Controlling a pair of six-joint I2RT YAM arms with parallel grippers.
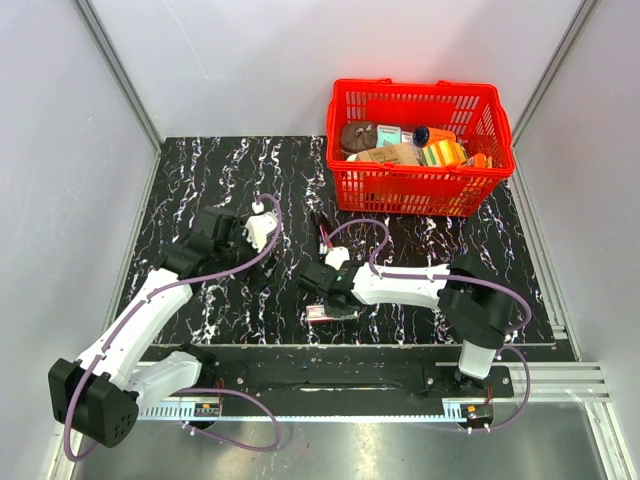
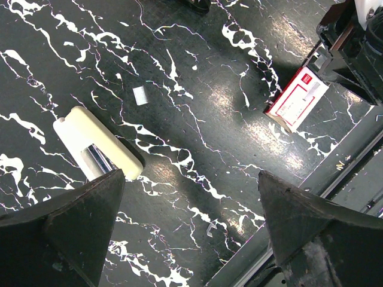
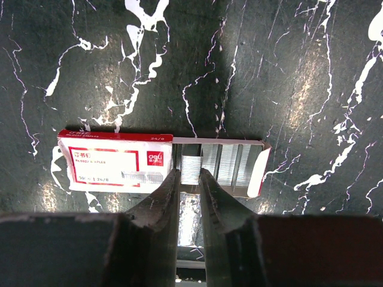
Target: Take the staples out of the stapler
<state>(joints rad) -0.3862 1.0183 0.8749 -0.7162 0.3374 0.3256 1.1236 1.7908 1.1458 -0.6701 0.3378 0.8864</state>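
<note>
From my screen I see a black counter (image 1: 200, 180) veined with white, boxed in by 3 plain pale walls (image 1: 60, 150). 2 aluminium struts (image 1: 115, 70) rise from its far corners. A metal rail (image 1: 330, 405) lines the near edge. Soft glare, probably from overhead lamps, spots the surface.

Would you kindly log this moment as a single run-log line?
left gripper: open, holding nothing | right gripper: shut on staple strip in staple box tray | stapler: lying unheld

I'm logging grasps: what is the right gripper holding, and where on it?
The right gripper pinches a strip of staples by its near end, in the box's slid-out tray.
</note>
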